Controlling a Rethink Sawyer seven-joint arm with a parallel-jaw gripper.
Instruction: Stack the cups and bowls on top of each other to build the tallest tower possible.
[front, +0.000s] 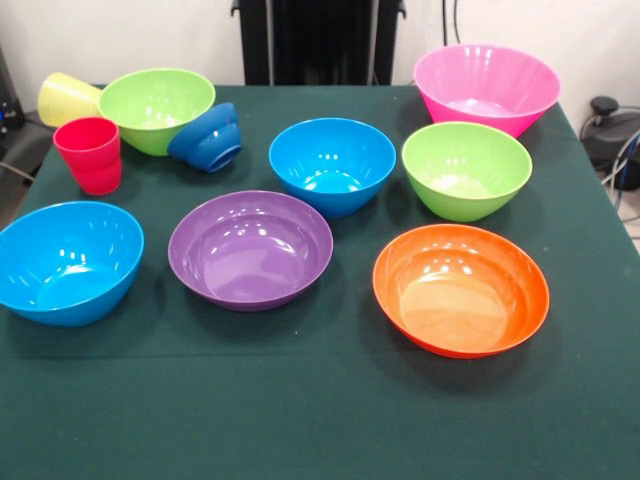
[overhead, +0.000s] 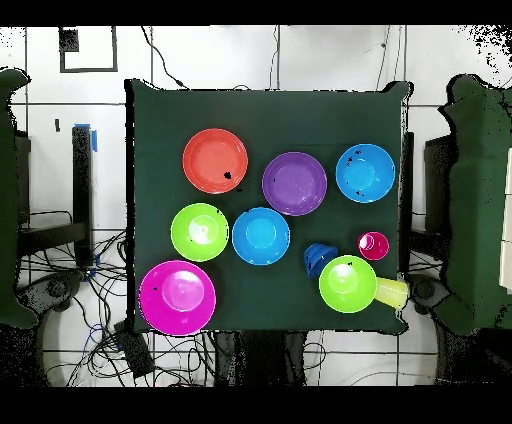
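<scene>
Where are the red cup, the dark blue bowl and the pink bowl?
red cup (front: 90, 155), front view, outer wall.
dark blue bowl (front: 203, 136), front view, tilted outer side.
pink bowl (overhead: 160, 308), overhead view, inner wall.

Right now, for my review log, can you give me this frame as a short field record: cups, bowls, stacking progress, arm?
cups: red cup upright; yellow cup lying on its side against a lime green bowl
tilted: small dark blue bowl, leaning on that green bowl
upright, apart: pink bowl, second lime green bowl, two light blue bowls, purple bowl, orange bowl
stacking: none yet
gripper: not in view
</scene>
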